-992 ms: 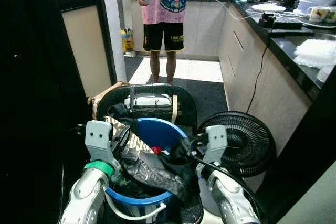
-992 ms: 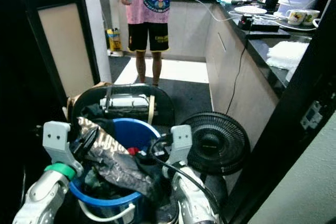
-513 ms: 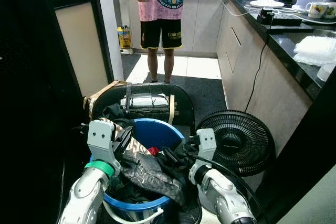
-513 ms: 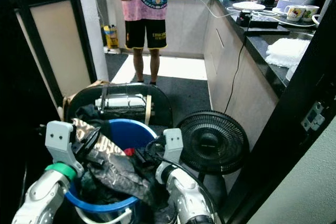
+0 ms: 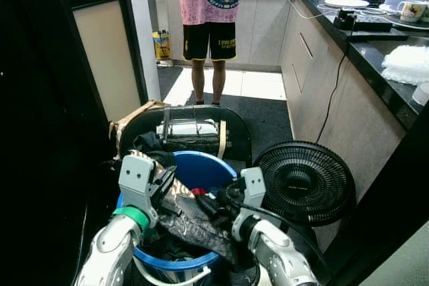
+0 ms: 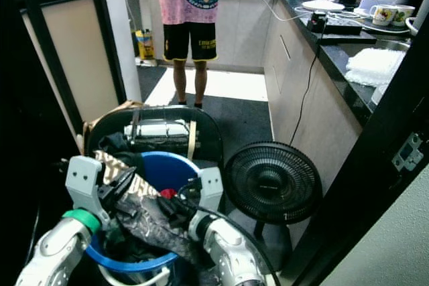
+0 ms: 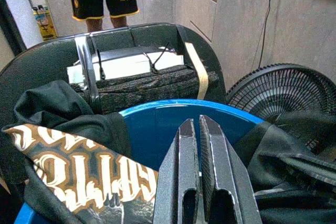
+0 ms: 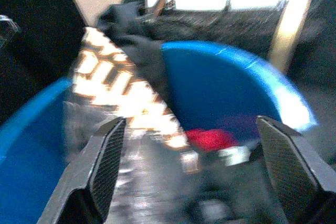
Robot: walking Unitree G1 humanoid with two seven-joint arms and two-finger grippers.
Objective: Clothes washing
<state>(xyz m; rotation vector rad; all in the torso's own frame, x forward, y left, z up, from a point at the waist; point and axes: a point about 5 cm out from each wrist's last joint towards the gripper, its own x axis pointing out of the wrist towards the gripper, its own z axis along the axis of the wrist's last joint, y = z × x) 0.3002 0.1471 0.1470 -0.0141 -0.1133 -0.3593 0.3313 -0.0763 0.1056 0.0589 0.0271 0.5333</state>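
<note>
Both pincers work low in the frame over a blue bucket (image 5: 201, 172) of laundry. In the left wrist view the left pincer (image 7: 199, 129) has its two black fingers pressed together, tips over the bucket's inner wall, apparently with nothing between them. Beside it a dark garment with tan lettering (image 7: 79, 174) drapes over the bucket's rim. The right pincer (image 8: 194, 129) has its fingers spread wide apart above the heap; that view is blurred, but the lettered cloth and a red item (image 8: 210, 139) can be made out between them.

In the head views the clothes pile (image 5: 194, 222) lies lower centre, bridging the two silver arms and spilling over the bucket's right edge. Just behind the bucket stands a dark chair back (image 5: 194, 122) with a strapped bundle. A black floor fan (image 5: 305, 182) sits at lower right, touching nothing. A bench (image 5: 375, 45) runs up the right side, carrying cups and appliances. At upper centre a person (image 5: 213, 25) in a pink shirt and black shorts stands on the kitchen floor, a controller in each hand.
</note>
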